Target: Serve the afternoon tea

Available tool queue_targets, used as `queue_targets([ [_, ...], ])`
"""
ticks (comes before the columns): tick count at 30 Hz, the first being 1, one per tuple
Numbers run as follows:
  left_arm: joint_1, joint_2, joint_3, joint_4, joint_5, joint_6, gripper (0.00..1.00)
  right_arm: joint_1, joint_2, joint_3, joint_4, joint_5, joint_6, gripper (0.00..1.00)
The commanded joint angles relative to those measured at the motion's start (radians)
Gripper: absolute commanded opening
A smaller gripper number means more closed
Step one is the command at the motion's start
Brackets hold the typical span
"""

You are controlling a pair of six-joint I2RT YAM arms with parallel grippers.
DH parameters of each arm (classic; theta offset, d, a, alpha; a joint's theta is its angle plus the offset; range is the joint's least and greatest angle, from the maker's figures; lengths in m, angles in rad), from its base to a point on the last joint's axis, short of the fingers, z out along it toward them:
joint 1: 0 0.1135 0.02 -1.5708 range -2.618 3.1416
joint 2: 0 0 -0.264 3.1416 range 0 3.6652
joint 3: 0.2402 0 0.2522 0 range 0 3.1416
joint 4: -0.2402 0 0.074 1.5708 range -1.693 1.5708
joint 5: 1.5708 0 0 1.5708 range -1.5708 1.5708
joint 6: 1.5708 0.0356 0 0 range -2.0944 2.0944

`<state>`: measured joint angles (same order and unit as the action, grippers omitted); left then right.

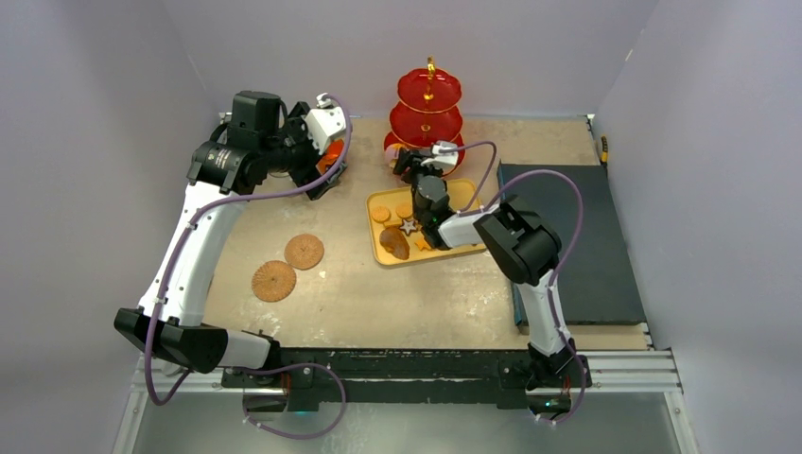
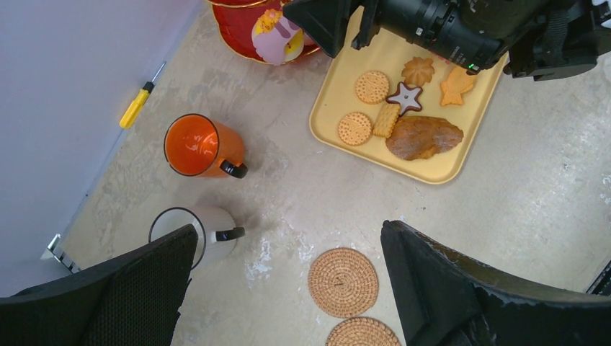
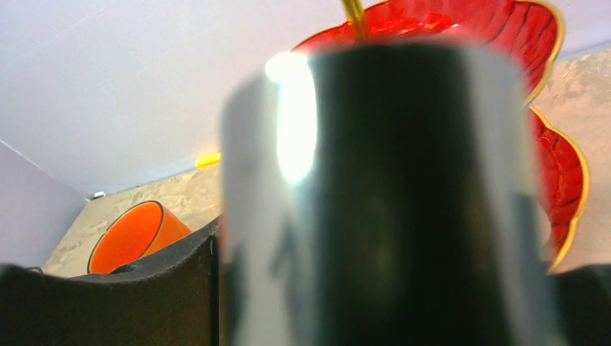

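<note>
Pastries look to be the step in hand: the right arm is stretched forward over the yellow tray (image 2: 318, 122), elbow bent, its claw (image 1: 407, 163) right up against the lowest tier of the red stand (image 1: 416, 123). Its wrist view is filled by something dark and glossy, too blurred to name, so I can't tell whether that claw is clenched on anything. One pink-and-yellow piece (image 2: 277, 36) already sits on the bottom tier. The biscuits, stars and croissant (image 2: 424, 137) lie on the tray.

Over on the far left, the left arm arches out and points its claw (image 2: 288, 238) down at a slant, fingers spread wide and empty, above bare counter (image 2: 288, 194). The white mug (image 2: 209, 231) is just beside one finger, the orange mug (image 2: 194, 146) is a little beyond it, and both coasters (image 2: 343, 282) are unoccupied. The next move probably calls for moving a pastry between the stand and the tray with the right arm.
</note>
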<state>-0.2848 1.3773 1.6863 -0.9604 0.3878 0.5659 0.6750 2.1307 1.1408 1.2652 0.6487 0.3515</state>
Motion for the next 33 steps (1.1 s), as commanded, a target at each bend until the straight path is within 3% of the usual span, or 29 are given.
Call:
queue_targets([
  [1, -0.002, -0.037, 0.004, 0.002, -0.009, 0.011, 0.99, 0.001, 0.034, 0.078, 0.033, 0.029, -0.004, 0.66],
  [9, -0.002, -0.039, -0.002, 0.003, 0.002, 0.002, 0.99, 0.001, -0.017, 0.014, 0.063, 0.003, -0.040, 0.76],
  [20, -0.004, 0.014, 0.012, 0.045, 0.050, -0.050, 0.99, 0.008, -0.342, -0.337, 0.114, -0.048, -0.094, 0.73],
  [27, -0.009, 0.066, 0.032, 0.085, 0.083, -0.076, 0.98, 0.010, -0.619, -0.549, -0.144, 0.005, -0.079, 0.73],
  [33, -0.015, 0.058, 0.021, 0.100, 0.095, -0.085, 0.97, 0.010, -0.909, -0.660, -0.536, 0.069, 0.026, 0.71],
])
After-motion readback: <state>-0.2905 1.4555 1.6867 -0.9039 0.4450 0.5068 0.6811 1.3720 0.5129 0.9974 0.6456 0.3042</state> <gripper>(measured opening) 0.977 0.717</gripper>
